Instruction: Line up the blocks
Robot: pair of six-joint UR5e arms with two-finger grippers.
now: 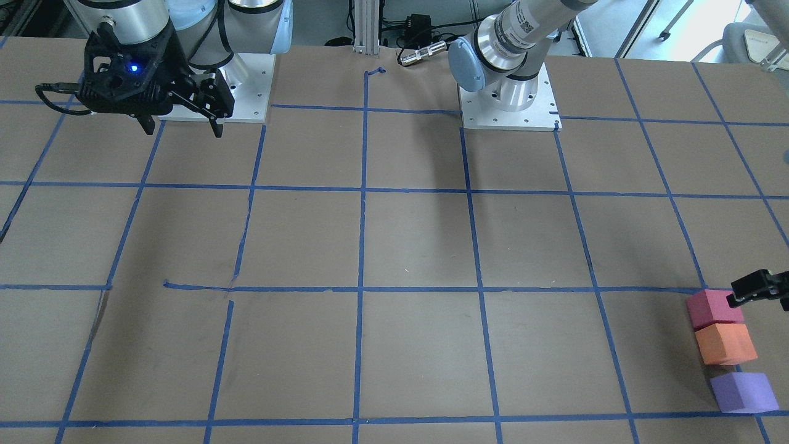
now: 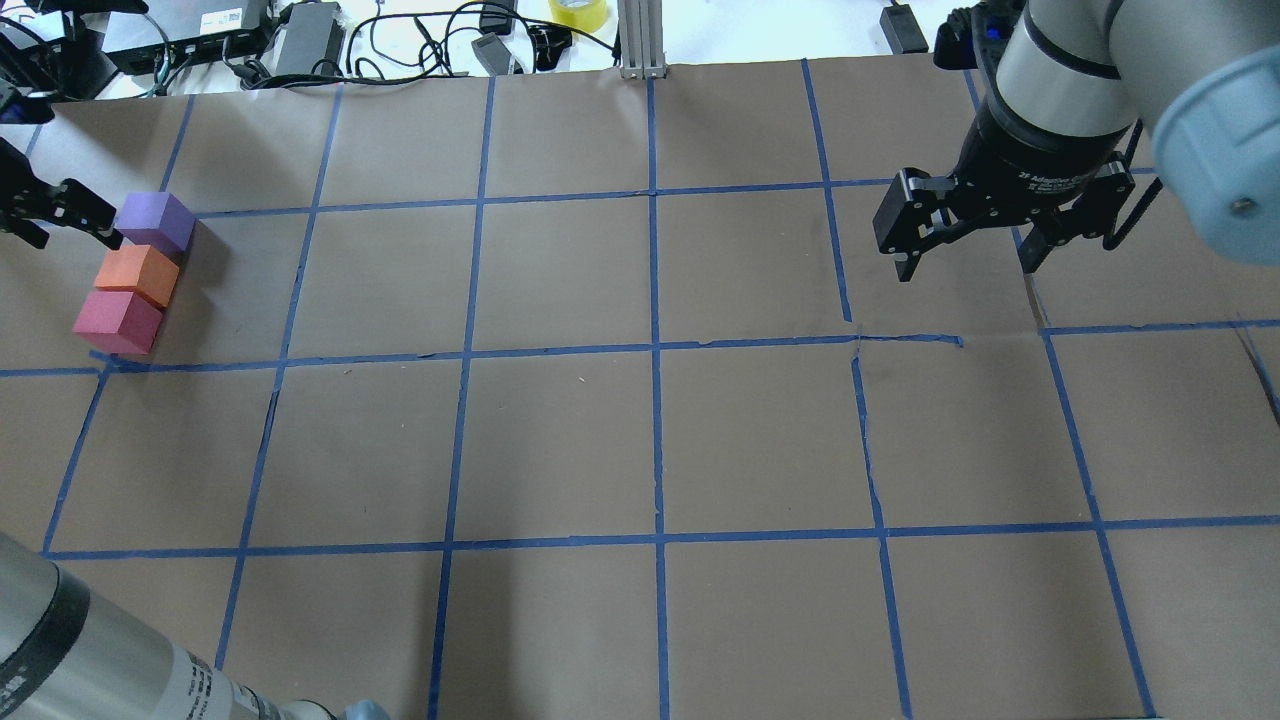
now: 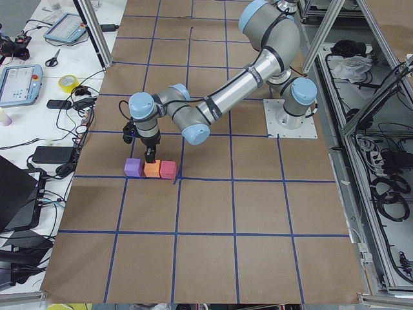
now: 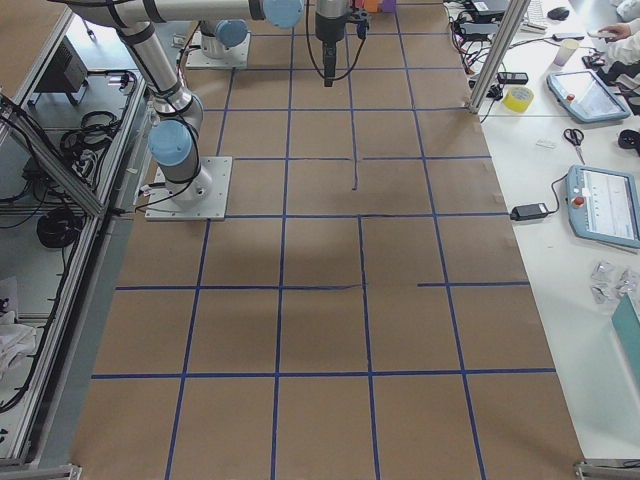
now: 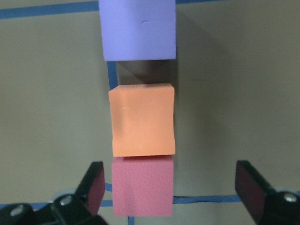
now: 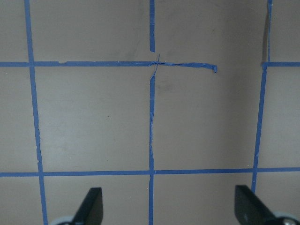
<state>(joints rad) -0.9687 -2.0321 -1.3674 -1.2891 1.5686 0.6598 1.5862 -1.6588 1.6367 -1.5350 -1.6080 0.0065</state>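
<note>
Three cubes lie in a row at the table's left end: purple (image 2: pixel 155 220), orange (image 2: pixel 137 275) and red-pink (image 2: pixel 117 320). In the left wrist view the orange cube (image 5: pixel 142 119) touches the red-pink one (image 5: pixel 142 185), and a small gap separates it from the purple one (image 5: pixel 138 28). My left gripper (image 5: pixel 173 185) hovers open over the row, its fingers (image 5: pixel 93 185) wide apart with the red-pink cube low between them, not gripped. My right gripper (image 2: pixel 965 262) is open and empty above bare paper at the far right, also shown in the front view (image 1: pixel 182 126).
Brown paper with a blue tape grid (image 2: pixel 655 345) covers the table. Cables, power bricks and a yellow tape roll (image 2: pixel 578 12) lie past the far edge. The arm bases (image 1: pixel 508 102) stand at the robot's side. The cubes sit near the table's left edge.
</note>
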